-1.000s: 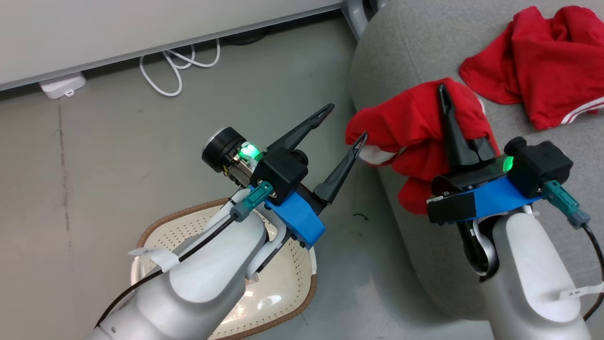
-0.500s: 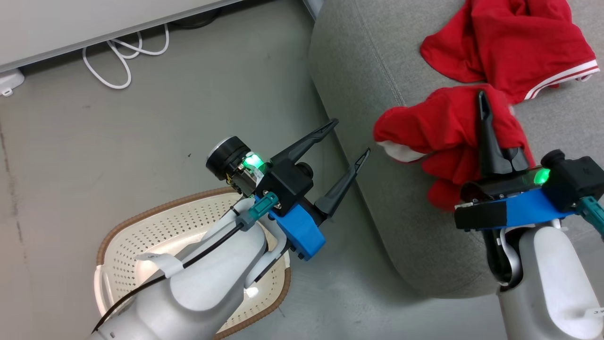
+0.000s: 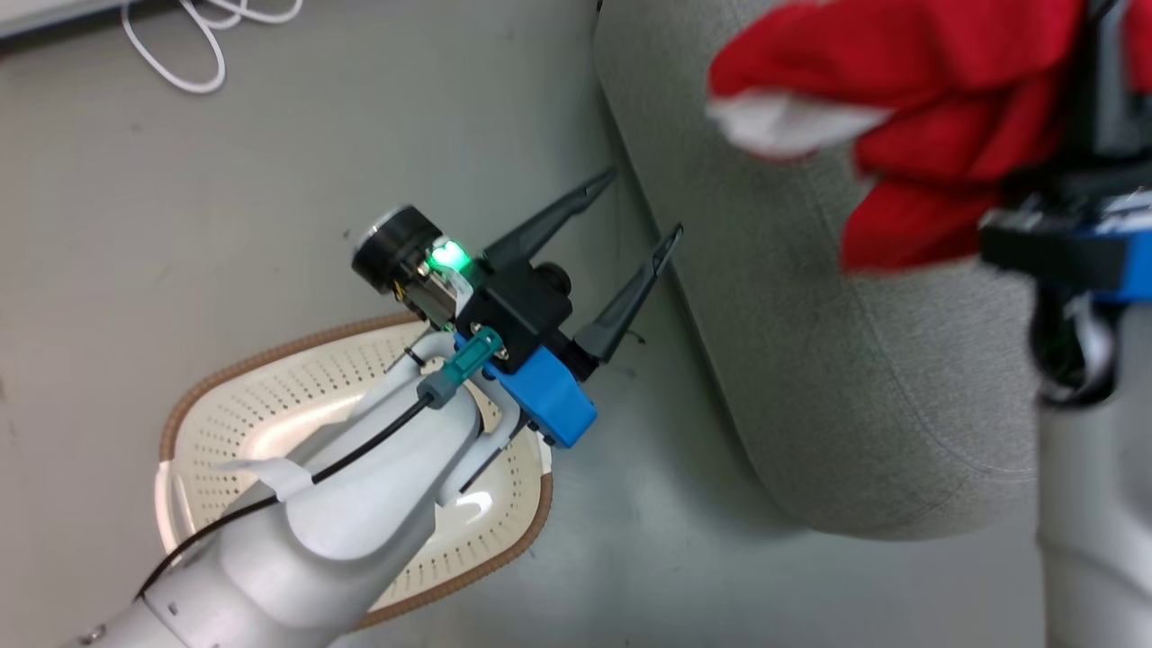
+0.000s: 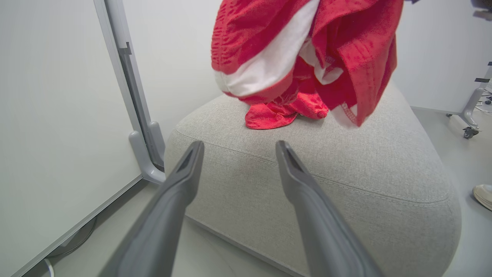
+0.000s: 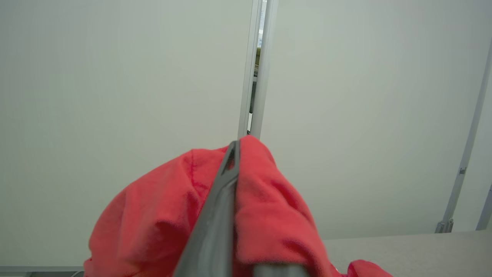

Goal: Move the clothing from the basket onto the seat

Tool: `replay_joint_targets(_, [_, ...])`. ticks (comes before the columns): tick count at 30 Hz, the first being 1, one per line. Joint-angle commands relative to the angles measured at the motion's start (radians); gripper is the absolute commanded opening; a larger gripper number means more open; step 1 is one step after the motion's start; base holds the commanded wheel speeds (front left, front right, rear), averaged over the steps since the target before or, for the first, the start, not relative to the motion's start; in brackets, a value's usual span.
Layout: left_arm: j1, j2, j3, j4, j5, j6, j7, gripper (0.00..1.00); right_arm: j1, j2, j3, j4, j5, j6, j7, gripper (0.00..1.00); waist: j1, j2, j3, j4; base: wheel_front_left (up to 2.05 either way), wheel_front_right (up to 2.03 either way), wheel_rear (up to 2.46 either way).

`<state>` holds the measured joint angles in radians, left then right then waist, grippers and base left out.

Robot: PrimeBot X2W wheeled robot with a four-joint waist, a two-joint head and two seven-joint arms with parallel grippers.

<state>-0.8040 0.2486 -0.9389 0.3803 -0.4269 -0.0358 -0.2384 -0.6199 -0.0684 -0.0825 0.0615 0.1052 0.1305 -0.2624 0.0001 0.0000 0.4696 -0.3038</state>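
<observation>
Red-and-white garment (image 3: 900, 99) hangs bunched above seat (image 3: 855, 378), pinched in right gripper (image 5: 232, 151), fingers pressed together on cloth. Upper part cut off and motion-blurred in head view. Second garment (image 4: 282, 114) lies crumpled on seat top behind hanging one, mostly hidden. Left gripper (image 3: 644, 203) hovers beside seat's near edge, fingers spread wide, holding nothing. Basket (image 3: 297, 396) on floor off seat's corner, partly covered by left forearm.

Left claw (image 3: 643, 202), fingers spread, above the floor (image 3: 270, 198) between the basket (image 3: 297, 396) and the seat (image 3: 855, 378); right claw (image 3: 1102, 54), closed on blurred red clothing (image 3: 909, 81), over the seat
</observation>
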Motion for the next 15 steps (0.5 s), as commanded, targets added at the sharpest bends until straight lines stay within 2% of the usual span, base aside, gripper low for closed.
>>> replay_joint_targets(1, [-0.025, 0.011, 0.008, -0.011, 0.007, 0.005, 0.005, 1.00, -0.058, -0.016, -0.017, -0.020, -0.002, 0.001, -0.004, 0.00, -0.0001, 0.0000, 0.051, 0.006, 0.00, 0.00, 0.00])
replay_joint_targets(8, [-0.093, 0.047, 0.016, -0.059, 0.036, 0.014, 0.032, 1.00, -0.285, -0.115, -0.146, -0.064, -0.002, 0.000, -0.004, 0.00, -0.0001, 0.0000, 0.191, 0.025, 0.00, 0.00, 0.00])
replay_joint_targets(15, [-0.136, 0.068, 0.016, -0.094, 0.059, 0.022, 0.048, 1.00, -0.423, -0.267, -0.269, 0.001, 0.007, 0.000, -0.004, 0.00, -0.0001, 0.0000, 0.284, 0.036, 0.00, 0.00, 0.00])
